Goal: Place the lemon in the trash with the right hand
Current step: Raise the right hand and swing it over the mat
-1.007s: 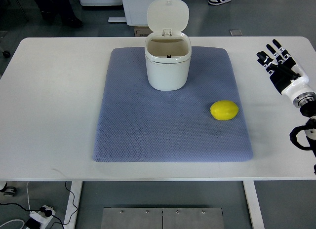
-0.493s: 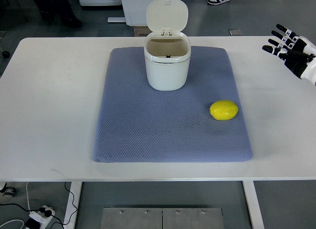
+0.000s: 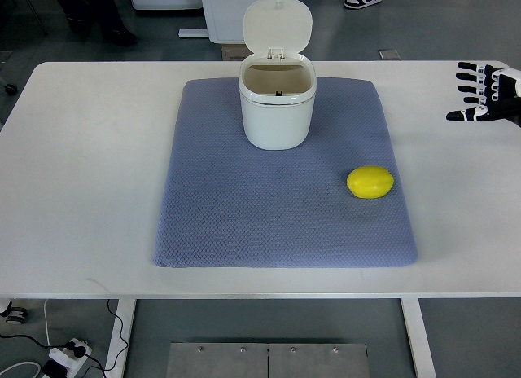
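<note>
So the right hand (image 3: 487,93) is hanging out way over at the right edge of the table (image 3: 89,166), fingers (image 3: 467,67) spread apart and pointing left, gripping nothing. Only the hand is showing, the arm is cut off by the edge of the shot. The lemon (image 3: 370,182) is sitting on the blue mat (image 3: 244,207), near the mat's right edge and a bit toward the front, well apart from the hand. Bare white table is lying between the hand and the mat, so there's open room on that side, and the whole left side of the table is wide open too. The trash can (image 3: 278,102) is standing upright at the back middle of the mat with its lid (image 3: 278,24) flipped up and back. Inside it's looking dark, can't tell if anything's in there.
</note>
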You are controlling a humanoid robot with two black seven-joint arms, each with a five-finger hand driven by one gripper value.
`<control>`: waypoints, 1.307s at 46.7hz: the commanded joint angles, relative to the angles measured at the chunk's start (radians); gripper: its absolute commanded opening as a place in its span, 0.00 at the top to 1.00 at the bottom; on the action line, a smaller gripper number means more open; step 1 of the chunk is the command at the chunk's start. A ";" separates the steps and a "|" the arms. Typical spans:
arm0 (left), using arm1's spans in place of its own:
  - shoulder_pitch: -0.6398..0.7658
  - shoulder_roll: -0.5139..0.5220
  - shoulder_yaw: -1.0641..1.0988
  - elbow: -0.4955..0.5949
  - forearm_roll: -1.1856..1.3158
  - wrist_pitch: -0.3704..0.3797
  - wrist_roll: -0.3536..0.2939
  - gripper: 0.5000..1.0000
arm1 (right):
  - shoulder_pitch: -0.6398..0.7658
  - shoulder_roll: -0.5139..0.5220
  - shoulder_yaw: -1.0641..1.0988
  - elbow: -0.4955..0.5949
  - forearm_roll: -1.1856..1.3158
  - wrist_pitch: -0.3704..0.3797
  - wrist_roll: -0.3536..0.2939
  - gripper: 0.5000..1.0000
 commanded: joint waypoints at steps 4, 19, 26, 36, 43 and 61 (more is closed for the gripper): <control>-0.001 0.000 -0.001 -0.001 0.001 0.000 0.000 0.00 | 0.063 -0.003 -0.066 0.021 0.000 0.001 0.007 0.00; 0.000 0.000 -0.001 0.001 -0.001 0.000 0.000 0.00 | 0.109 -0.030 -0.075 0.018 0.004 0.001 0.009 0.00; 0.000 0.000 -0.001 0.001 -0.001 0.000 0.000 0.00 | 0.134 -0.067 -0.075 0.009 0.004 -0.002 0.009 0.00; 0.000 0.000 0.002 0.001 0.001 0.000 0.000 0.00 | 0.250 -0.076 -0.164 0.012 -0.014 0.000 0.002 0.00; 0.000 0.000 -0.001 0.001 0.001 0.000 0.000 0.00 | 0.390 -0.067 -0.356 0.018 -0.080 0.003 0.007 0.00; 0.000 0.000 -0.001 -0.001 -0.001 0.000 0.000 0.00 | 0.617 -0.009 -0.647 0.095 -0.163 0.108 0.041 0.00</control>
